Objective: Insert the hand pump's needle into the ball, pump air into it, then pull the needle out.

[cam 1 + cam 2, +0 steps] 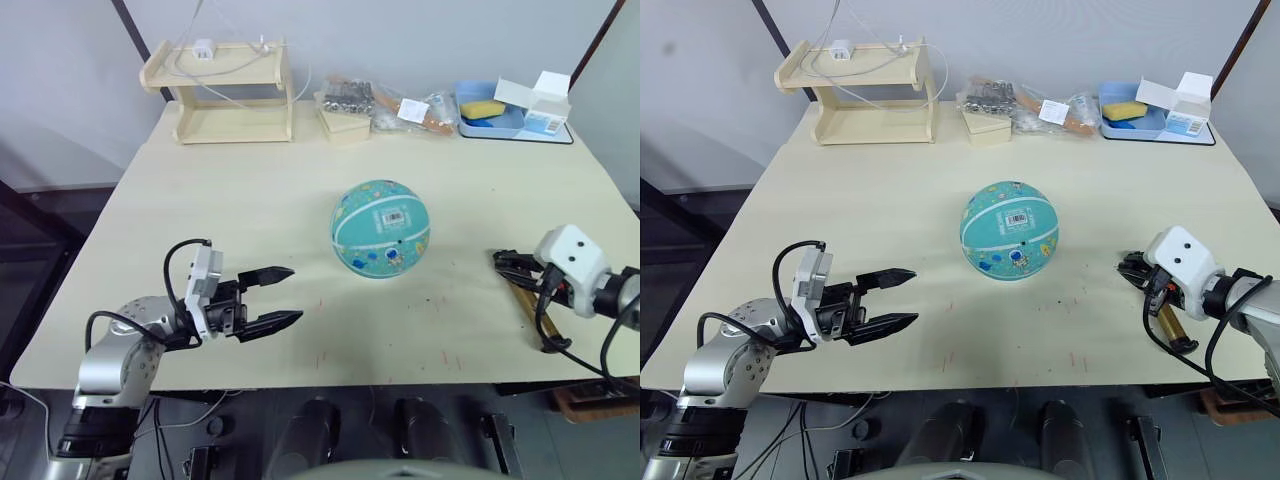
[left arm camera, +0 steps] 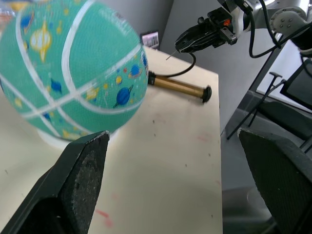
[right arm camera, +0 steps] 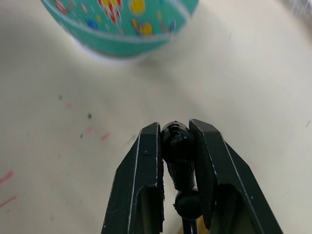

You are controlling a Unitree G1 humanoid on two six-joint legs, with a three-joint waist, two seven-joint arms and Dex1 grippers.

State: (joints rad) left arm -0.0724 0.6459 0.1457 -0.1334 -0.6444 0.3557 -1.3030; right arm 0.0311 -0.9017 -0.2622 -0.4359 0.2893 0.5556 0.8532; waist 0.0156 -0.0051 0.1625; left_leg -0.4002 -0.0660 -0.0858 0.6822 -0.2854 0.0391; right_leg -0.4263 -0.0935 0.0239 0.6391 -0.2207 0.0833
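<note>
The teal ball (image 1: pixel 380 228) sits mid-table with its white label patch facing up, on what looks like a low white ring (image 2: pixel 51 140). My right gripper (image 1: pixel 503 262) hovers to the ball's right, shut on the needle's black fitting (image 3: pixel 176 141). The thin needle (image 2: pixel 170 55) points toward the ball with a clear gap between them. The hand pump's brass cylinder (image 2: pixel 178 86) lies on the table under that gripper, near the right edge, with its black hose looping up to the fitting. My left gripper (image 1: pixel 296 293) is open and empty, well above the table to the ball's front left.
A wooden shelf (image 1: pixel 225 90) stands at the back left. Bagged parts (image 1: pixel 375 105), a small wooden box (image 1: pixel 343 122), a blue tray (image 1: pixel 490 115) and a white carton (image 1: pixel 545 100) line the back edge. Bare tabletop (image 1: pixel 250 200) surrounds the ball.
</note>
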